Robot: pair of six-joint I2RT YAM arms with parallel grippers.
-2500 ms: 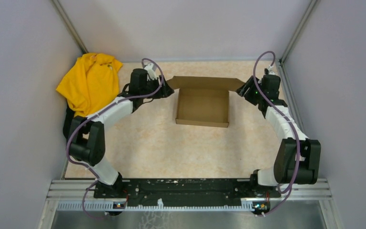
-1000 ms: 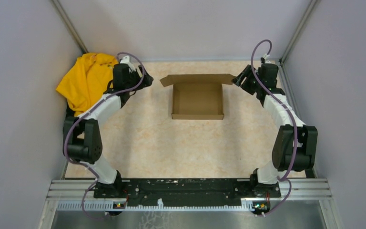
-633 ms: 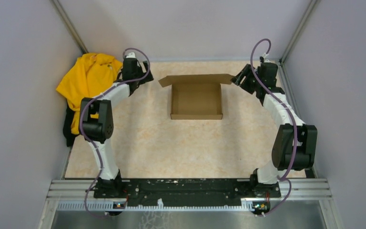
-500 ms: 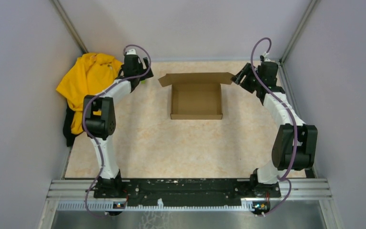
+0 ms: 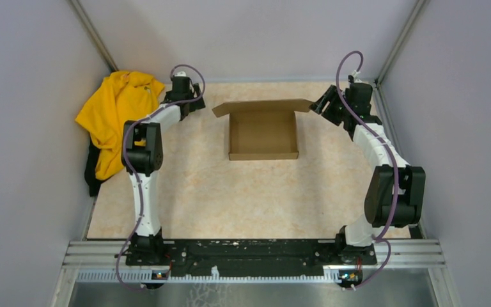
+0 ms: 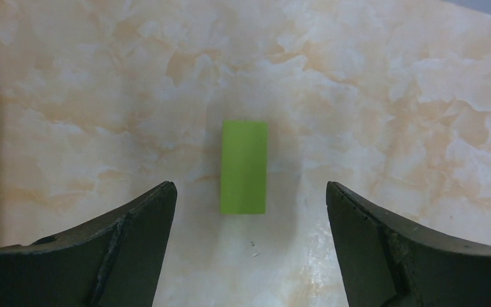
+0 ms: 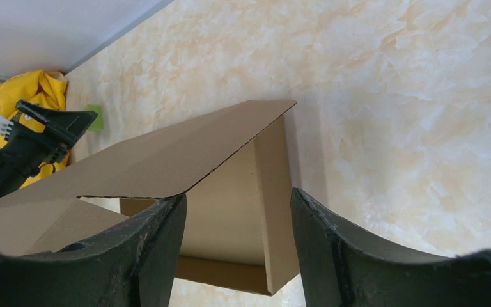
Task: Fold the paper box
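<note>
The paper box (image 5: 263,132) is a shallow brown cardboard tray at the back middle of the table, its lid flap (image 5: 262,107) raised along the far side. My right gripper (image 5: 320,106) hangs open at the flap's right end. In the right wrist view the flap (image 7: 166,160) runs past my left fingertip and the box's side wall (image 7: 272,192) shows between the fingers; I cannot tell if anything touches. My left gripper (image 5: 190,105) is away from the box at the back left, open wide (image 6: 249,187) over a small green block (image 6: 244,166) lying flat on the table.
A yellow cloth (image 5: 118,115) is heaped in the back left corner, just left of my left arm. Grey walls close in the table on the left, back and right. The arms' base rail (image 5: 249,252) runs along the near edge.
My left arm has swung further from the box toward the back left corner, its gripper coming down, and its jaws have opened wider. The box slid left earlier, then stayed put. The right arm holds still.
</note>
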